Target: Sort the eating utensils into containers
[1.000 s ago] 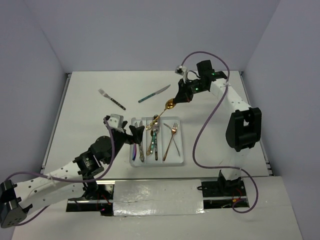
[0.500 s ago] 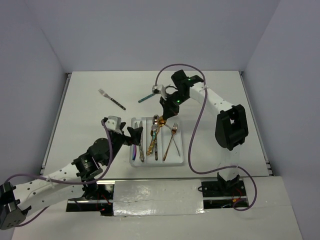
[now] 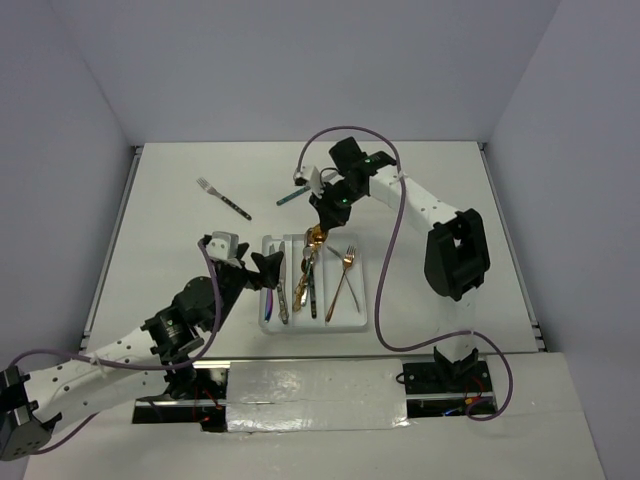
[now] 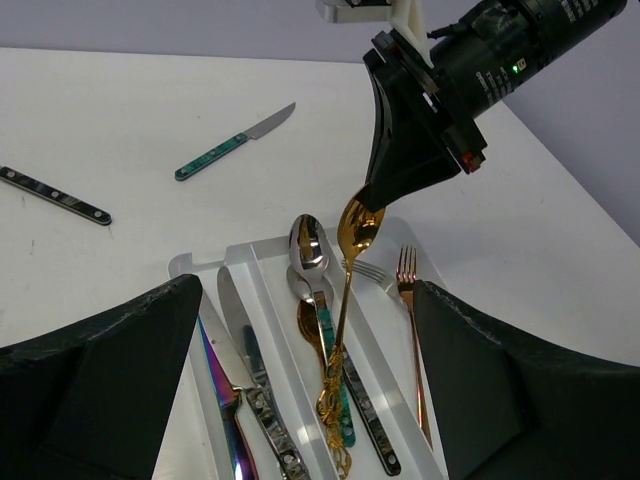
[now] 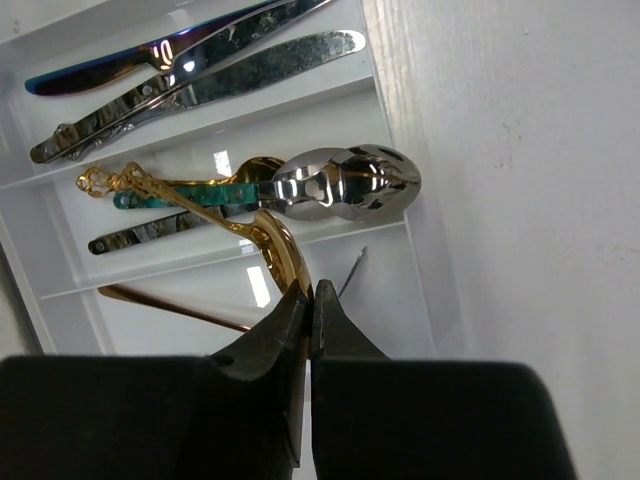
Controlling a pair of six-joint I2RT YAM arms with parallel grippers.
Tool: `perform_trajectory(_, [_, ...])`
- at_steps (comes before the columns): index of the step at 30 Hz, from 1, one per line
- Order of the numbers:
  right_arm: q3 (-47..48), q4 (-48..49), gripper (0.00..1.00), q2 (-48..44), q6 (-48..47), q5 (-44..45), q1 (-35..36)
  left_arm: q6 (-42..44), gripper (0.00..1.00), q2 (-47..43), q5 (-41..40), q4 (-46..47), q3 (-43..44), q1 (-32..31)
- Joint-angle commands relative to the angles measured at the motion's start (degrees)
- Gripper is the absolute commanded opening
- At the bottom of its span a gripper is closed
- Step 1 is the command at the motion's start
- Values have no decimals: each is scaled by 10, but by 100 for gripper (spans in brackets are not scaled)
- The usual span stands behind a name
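Observation:
My right gripper (image 3: 322,214) (image 5: 311,290) is shut on the bowl of a gold spoon (image 3: 312,250) (image 4: 345,300) (image 5: 272,245). The spoon hangs steeply, its ornate handle reaching down onto the spoons in the middle compartment of the white tray (image 3: 356,312) (image 4: 186,268) (image 5: 392,130). In the left compartment lie an iridescent purple knife (image 4: 222,405) and a silver knife (image 4: 240,350). A copper fork (image 4: 412,340) and a silver fork (image 4: 371,271) lie in the right one. My left gripper (image 3: 254,266) (image 4: 310,385) is open above the tray's left side, holding nothing.
A teal-handled knife (image 3: 296,194) (image 4: 232,145) lies on the table beyond the tray, partly behind the right arm. A dark-handled fork (image 3: 222,198) (image 4: 55,195) lies farther left. White walls enclose the table.
The right gripper has carried the gold spoon left and down from beyond the tray's far right, until its handle reached into the middle compartment. The left arm barely moved.

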Motion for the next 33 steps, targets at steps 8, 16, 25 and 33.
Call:
perform_trajectory(8, [17,87,19,26,-2,62,10,-7,99,-5,-13,18,8,-3])
perform_trajectory(16, [40,101,31,58,6,47,10,-8,99,14,-12,16,15,-2])
perform_trajectory(25, [11,156,41,56,44,59,9,-7,99,16,-9,20,15,-2])
perform_trajectory(33, [-7,274,41,68,192,105,9,-8,99,9,-8,21,13,-2])
